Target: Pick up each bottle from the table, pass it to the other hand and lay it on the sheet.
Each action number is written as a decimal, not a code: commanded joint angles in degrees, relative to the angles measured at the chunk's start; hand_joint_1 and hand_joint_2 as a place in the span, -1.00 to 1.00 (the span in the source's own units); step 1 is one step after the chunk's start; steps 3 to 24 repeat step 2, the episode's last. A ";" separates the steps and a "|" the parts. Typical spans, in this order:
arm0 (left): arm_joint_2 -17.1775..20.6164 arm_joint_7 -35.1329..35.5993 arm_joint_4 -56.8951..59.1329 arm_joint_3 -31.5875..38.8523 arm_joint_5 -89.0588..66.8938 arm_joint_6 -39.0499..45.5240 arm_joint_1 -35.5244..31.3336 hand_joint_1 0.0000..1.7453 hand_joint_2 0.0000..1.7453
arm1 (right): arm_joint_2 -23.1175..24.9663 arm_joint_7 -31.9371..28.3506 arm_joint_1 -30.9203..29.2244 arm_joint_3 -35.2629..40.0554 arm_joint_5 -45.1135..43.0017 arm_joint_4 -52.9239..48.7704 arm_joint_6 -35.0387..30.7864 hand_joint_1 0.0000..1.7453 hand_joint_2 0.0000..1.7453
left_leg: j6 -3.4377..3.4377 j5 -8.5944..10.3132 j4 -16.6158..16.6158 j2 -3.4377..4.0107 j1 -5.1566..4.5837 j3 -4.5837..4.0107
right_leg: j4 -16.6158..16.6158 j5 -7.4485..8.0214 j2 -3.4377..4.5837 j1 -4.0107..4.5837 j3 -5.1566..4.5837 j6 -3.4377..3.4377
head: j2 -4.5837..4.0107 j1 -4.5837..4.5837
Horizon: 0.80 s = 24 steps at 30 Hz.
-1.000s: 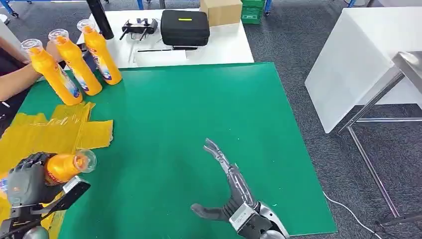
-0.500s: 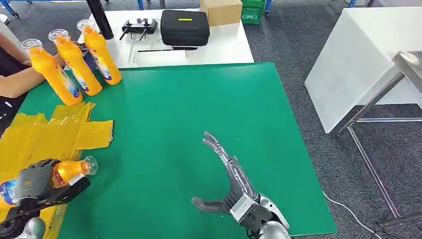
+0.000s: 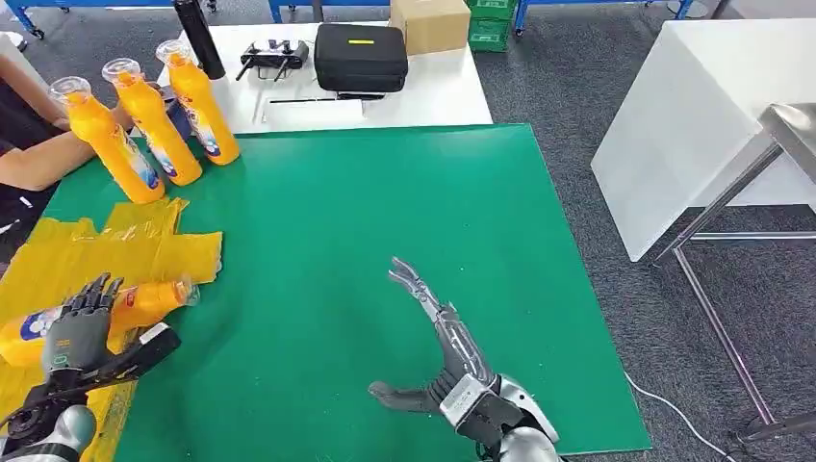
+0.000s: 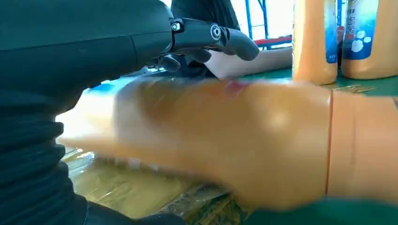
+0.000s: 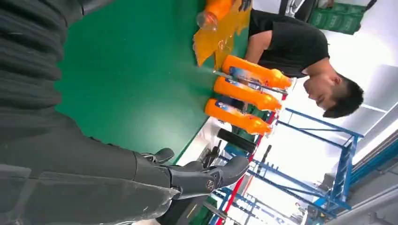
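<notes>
My left hand (image 3: 79, 332) has lowered the bottle (image 3: 115, 313) flat onto the yellow sheet (image 3: 144, 252) and spread its fingers off it, right hand (image 3: 438, 356) open over the mat, so I'd lift straight up without nudging it

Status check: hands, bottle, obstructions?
Left hand open over the lying bottle on the yellow sheet. Right hand open, empty. Three bottles standing; nothing in the way.
</notes>
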 commanded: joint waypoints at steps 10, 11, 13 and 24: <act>-1.33 0.49 4.51 -3.46 -0.31 -0.51 -0.72 -1.00 1.00 | -0.42 0.37 -1.33 0.20 -0.15 2.91 0.01 -1.00 1.00 | -0.06 -0.01 -0.05 0.05 -0.01 0.12 | -0.06 -0.02 0.00 0.00 0.13 -0.03 | 0.00 0.00; -1.33 0.49 4.51 -3.46 -0.31 -0.51 -0.72 -1.00 1.00 | -0.42 0.37 -1.33 0.20 -0.15 2.91 0.01 -1.00 1.00 | -0.06 -0.01 -0.05 0.05 -0.01 0.12 | -0.06 -0.02 0.00 0.00 0.13 -0.03 | 0.00 0.00; -1.33 0.49 4.51 -3.46 -0.31 -0.51 -0.72 -1.00 1.00 | -0.42 0.37 -1.33 0.20 -0.15 2.91 0.01 -1.00 1.00 | -0.06 -0.01 -0.05 0.05 -0.01 0.12 | -0.06 -0.02 0.00 0.00 0.13 -0.03 | 0.00 0.00; -1.33 0.49 4.51 -3.46 -0.31 -0.51 -0.72 -1.00 1.00 | -0.42 0.37 -1.33 0.20 -0.15 2.91 0.01 -1.00 1.00 | -0.06 -0.01 -0.05 0.05 -0.01 0.12 | -0.06 -0.02 0.00 0.00 0.13 -0.03 | 0.00 0.00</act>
